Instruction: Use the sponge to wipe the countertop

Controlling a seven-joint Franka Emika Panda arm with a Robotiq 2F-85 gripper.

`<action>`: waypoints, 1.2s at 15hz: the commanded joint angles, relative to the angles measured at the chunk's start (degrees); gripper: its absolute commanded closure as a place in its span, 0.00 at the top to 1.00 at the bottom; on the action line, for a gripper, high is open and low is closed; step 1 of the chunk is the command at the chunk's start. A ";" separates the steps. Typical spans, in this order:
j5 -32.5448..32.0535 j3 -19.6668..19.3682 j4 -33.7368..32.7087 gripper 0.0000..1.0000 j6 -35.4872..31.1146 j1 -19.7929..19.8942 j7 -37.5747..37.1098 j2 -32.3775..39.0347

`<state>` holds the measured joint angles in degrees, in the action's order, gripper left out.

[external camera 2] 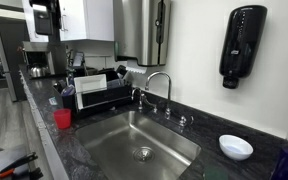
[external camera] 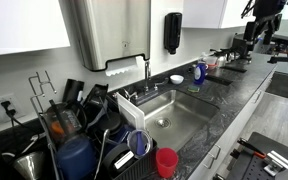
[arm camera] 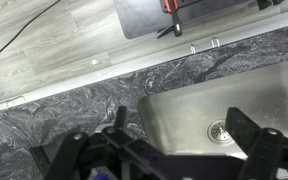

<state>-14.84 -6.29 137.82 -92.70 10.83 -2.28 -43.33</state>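
The dark speckled countertop (external camera: 236, 94) runs along the wall around a steel sink basin (external camera: 179, 118) and shows in both exterior views (external camera 2: 46, 112). In the wrist view my gripper (arm camera: 184, 125) is open and empty. Its two dark fingers are spread wide, high above the basin (arm camera: 184, 100) and the front strip of countertop (arm camera: 74, 110). I can pick out a sponge by the blue bottle in the first exterior view. I can make out my gripper in the exterior views.
A loaded dish rack (external camera: 74, 125) and a red cup (external camera: 166, 160) stand beside the basin. A faucet (external camera 2: 160, 85), a white bowl (external camera 2: 235, 146) and a blue bottle (external camera: 199, 72) stand behind it. A wall soap dispenser (external camera 2: 241, 42) hangs above. Grey floor (arm camera: 44, 30) lies past the counter's edge.
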 commanded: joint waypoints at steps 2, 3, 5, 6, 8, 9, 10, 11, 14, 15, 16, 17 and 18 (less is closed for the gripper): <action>-0.19 -0.16 -0.21 1.00 0.23 -0.63 -0.24 0.00; -0.19 -0.16 -0.22 1.00 0.24 -0.63 -0.24 -0.09; -0.19 -0.16 -0.23 1.00 0.24 -0.63 -0.24 -0.13; -0.19 -0.17 -0.23 1.00 0.24 -0.63 -0.24 -0.14; -0.64 -0.77 -1.65 1.00 -1.03 -0.58 0.14 2.50; -0.76 -1.27 -2.49 1.00 -1.68 -0.54 0.57 3.94; -1.01 -1.77 -3.46 1.00 -2.52 -0.37 0.84 5.62; -0.80 -2.52 -4.35 1.00 -3.38 -0.47 1.59 7.12; -0.38 -4.25 -7.48 1.00 -5.67 -0.33 3.20 12.63; -0.07 -4.66 -8.45 1.00 -6.12 -0.26 3.60 14.37; 0.22 -5.20 -9.38 1.00 -6.76 -0.29 4.39 16.31; 0.49 -5.58 -10.19 1.00 -7.16 -0.29 5.03 17.95; 0.66 -5.99 -10.79 1.00 -7.92 -0.31 5.76 19.62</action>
<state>-15.17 -11.20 129.99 -99.89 10.68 0.76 -28.39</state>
